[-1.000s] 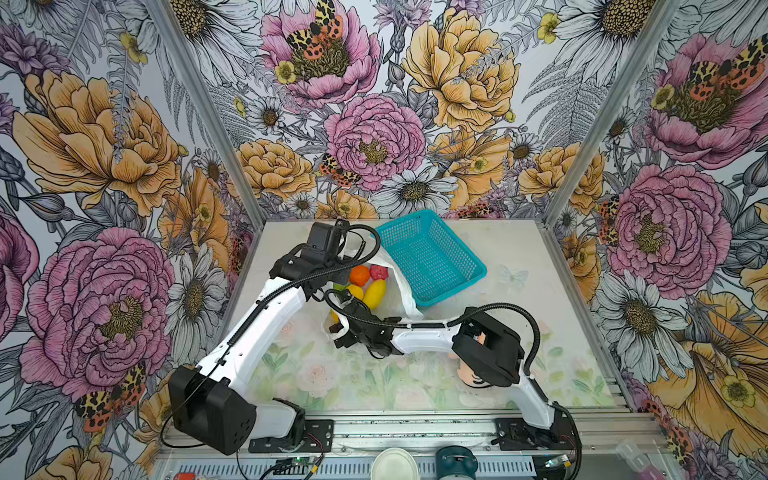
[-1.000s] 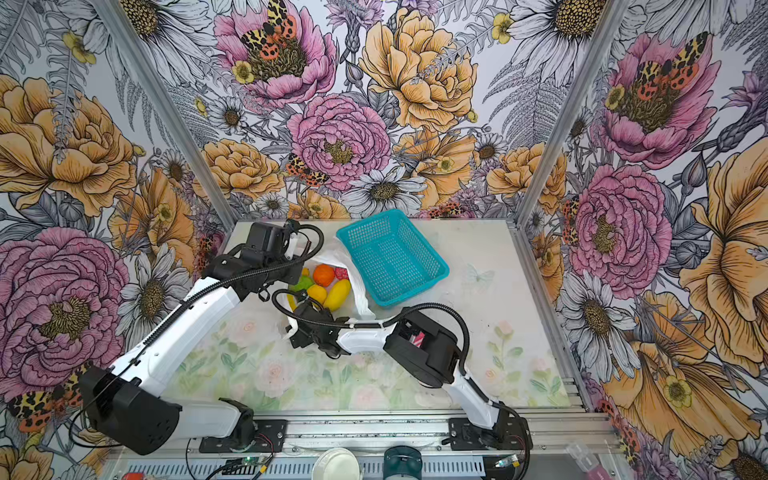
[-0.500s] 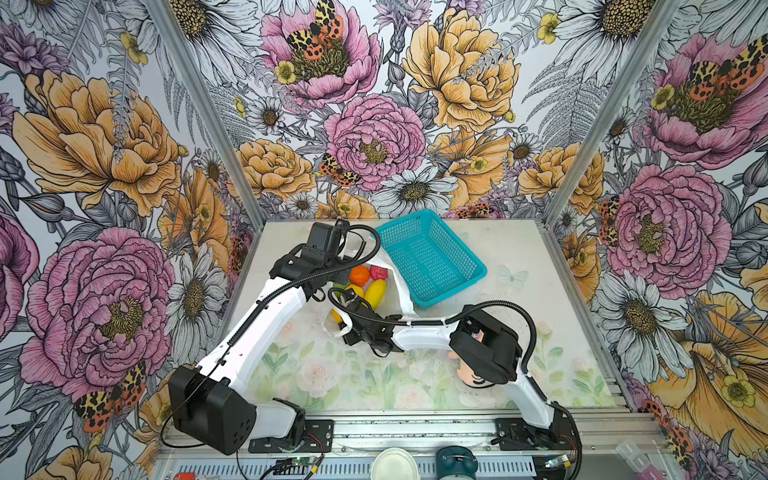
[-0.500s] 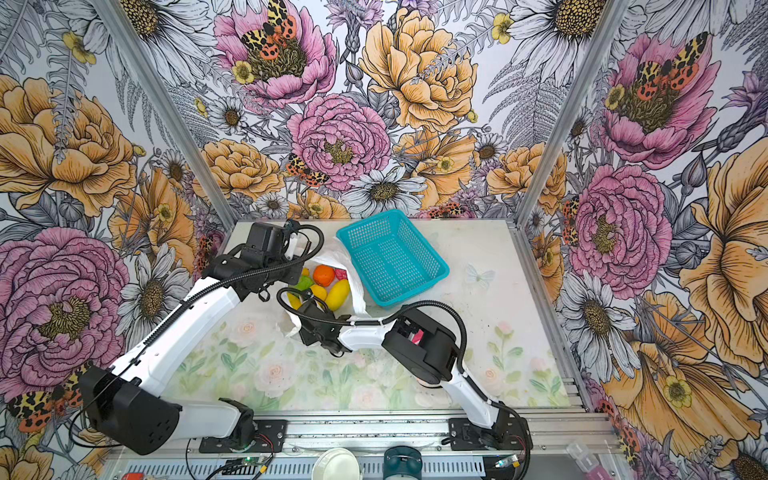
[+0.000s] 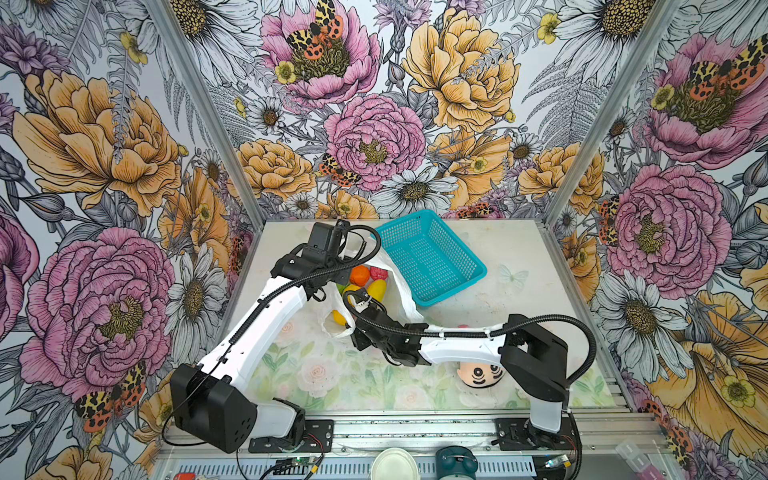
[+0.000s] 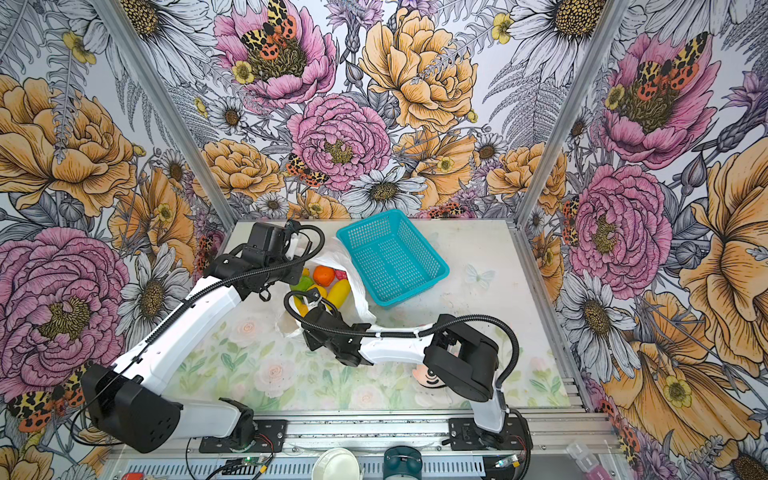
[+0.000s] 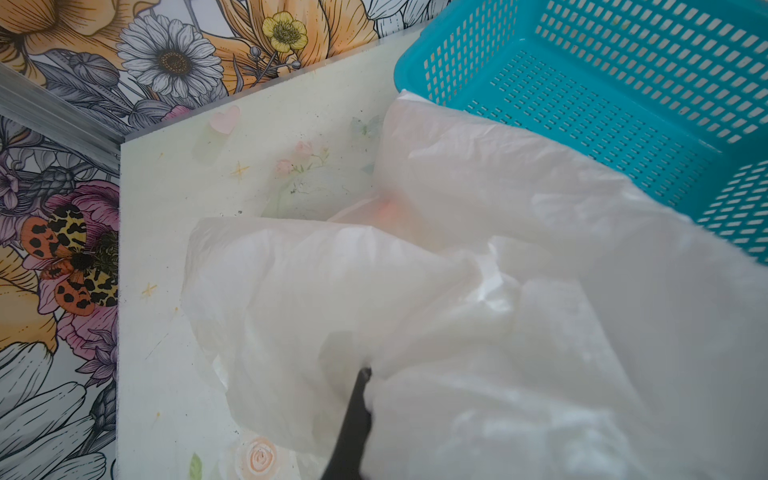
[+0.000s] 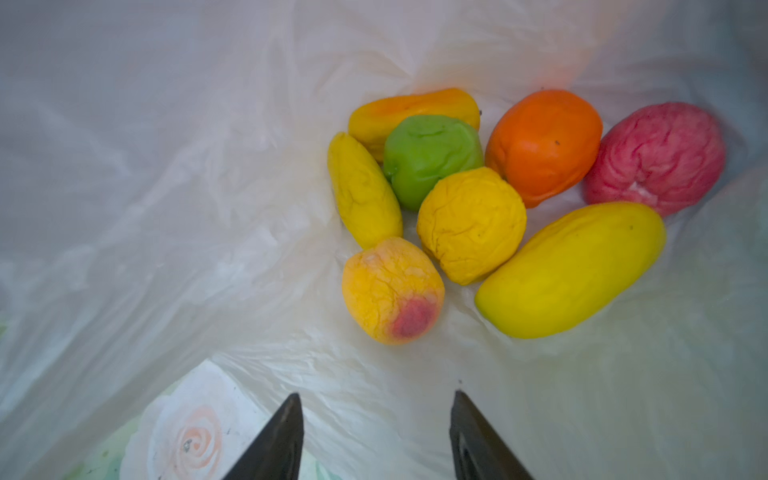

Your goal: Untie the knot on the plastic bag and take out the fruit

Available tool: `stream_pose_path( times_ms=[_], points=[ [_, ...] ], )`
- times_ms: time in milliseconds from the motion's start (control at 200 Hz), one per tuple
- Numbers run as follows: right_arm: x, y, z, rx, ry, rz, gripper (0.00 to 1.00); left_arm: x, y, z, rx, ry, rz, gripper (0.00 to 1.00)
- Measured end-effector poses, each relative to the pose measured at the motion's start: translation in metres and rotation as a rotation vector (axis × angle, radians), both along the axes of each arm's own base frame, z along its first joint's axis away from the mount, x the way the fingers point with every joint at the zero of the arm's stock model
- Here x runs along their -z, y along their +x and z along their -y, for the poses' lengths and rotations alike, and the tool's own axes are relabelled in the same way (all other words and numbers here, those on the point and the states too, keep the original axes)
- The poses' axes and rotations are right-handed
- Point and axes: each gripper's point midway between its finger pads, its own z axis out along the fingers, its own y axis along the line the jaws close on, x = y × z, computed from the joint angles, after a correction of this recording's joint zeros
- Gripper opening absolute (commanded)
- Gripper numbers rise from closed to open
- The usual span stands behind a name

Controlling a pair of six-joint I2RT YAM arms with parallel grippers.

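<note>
Bag (image 5: 400, 291) on desk (image 5: 519, 257) at ten o'clock from centre, mouth agape, edge against basket (image 5: 428, 257) at twelve. Fruit (image 8: 469, 224) inside bag: eight pieces huddled, one green, one orange, one pink-red, rest yellow. Left pincer (image 7: 362, 376) at bag's eleven o'clock edge, clenched on bag film, plastic bunched at tip. Right pincer (image 8: 376, 411) at bag's six o'clock — released, fingers apart over film, nothing between them, just short of blushed yellow piece. Doll (image 5: 482, 374) at five o'clock, half under right arm.
</note>
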Motion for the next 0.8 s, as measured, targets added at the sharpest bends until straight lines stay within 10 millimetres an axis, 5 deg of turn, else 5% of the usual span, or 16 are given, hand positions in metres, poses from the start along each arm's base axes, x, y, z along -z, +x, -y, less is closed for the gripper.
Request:
stream_pose_path(
  times_ms=[160,340,525,801],
  points=[
    [-0.003,0.003,-0.009,0.0,0.019,0.016,0.77,0.0,0.0,0.001,0.002,0.0,0.0,0.0],
    [0.028,0.039,-0.026,0.05,-0.024,-0.007,0.9,0.001,-0.001,0.002,0.006,0.002,-0.005,0.0],
    [0.066,0.066,-0.036,0.059,-0.064,-0.069,0.9,0.002,-0.002,0.002,0.007,0.003,-0.007,0.0],
    [0.072,0.071,-0.06,0.013,-0.025,-0.118,0.74,0.004,-0.003,0.008,0.014,0.038,-0.005,0.0]
  ],
)
